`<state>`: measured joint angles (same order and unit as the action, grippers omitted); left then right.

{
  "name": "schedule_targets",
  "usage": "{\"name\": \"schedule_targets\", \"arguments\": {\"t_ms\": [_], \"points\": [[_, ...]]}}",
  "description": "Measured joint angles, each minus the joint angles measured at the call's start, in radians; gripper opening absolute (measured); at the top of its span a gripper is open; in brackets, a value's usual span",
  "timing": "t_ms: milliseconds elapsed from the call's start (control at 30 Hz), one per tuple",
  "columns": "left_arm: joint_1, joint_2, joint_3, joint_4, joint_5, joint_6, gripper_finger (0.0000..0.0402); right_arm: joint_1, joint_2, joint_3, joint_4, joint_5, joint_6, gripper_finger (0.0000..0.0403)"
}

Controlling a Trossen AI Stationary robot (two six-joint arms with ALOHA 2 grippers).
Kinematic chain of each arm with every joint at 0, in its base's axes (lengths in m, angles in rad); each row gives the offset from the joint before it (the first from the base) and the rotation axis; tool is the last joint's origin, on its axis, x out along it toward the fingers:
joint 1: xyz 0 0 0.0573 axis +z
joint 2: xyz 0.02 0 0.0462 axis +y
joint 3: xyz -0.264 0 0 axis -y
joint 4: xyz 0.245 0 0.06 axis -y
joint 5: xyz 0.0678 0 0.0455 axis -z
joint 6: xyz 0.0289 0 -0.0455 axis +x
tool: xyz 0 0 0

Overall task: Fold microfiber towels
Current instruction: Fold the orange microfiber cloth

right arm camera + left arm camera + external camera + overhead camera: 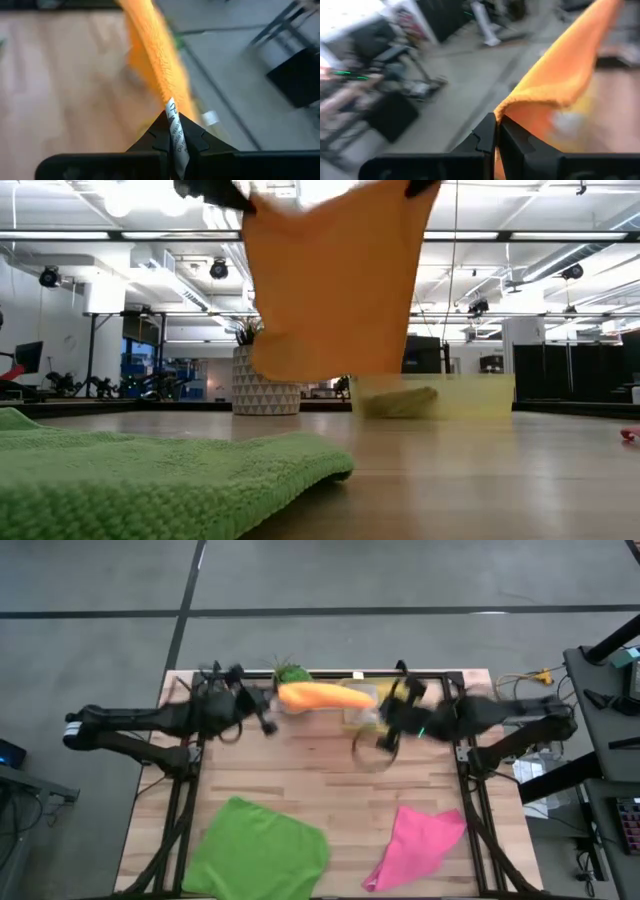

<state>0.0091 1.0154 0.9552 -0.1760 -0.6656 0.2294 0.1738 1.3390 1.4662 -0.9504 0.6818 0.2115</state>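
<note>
The orange towel (322,696) hangs stretched nine-to-three above the tabletop (300,775), left gripper (268,712) and right gripper (378,712) each clamped on a top corner.

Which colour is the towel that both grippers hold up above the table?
Orange towel, plain, without pattern. The low view shows it best, hanging between the two grippers.

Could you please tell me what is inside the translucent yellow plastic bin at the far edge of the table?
Through the wall of the translucent yellow plastic bin, the low view shows a dim, rounded heap; what it is cannot be told. The hanging orange microfiber towel covers the bin's upper left part.
</note>
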Motion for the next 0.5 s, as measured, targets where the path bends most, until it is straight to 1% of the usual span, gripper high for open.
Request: {"name": "schedule_targets", "arguments": {"t_ms": [133,233,400,500], "points": [[-0.188,-0.001,-0.181,-0.003,0.017,-0.145,0.0,0.17,0.058,-0.117,0.05,0.0,0.21,0.0008],[-0.336,-0.003,-0.301,0.001,0.037,-0.313,0.0,0.296,0.127,-0.197,0.105,-0.016,0.387,0.0008],[-0.558,0.029,-0.463,0.039,0.059,-0.656,0.0,0.463,0.261,-0.303,0.273,-0.137,0.687,0.0008],[-0.645,0.091,-0.548,0.164,0.13,-0.785,0.0,0.547,0.356,-0.358,0.381,-0.205,0.845,0.0008]]}}
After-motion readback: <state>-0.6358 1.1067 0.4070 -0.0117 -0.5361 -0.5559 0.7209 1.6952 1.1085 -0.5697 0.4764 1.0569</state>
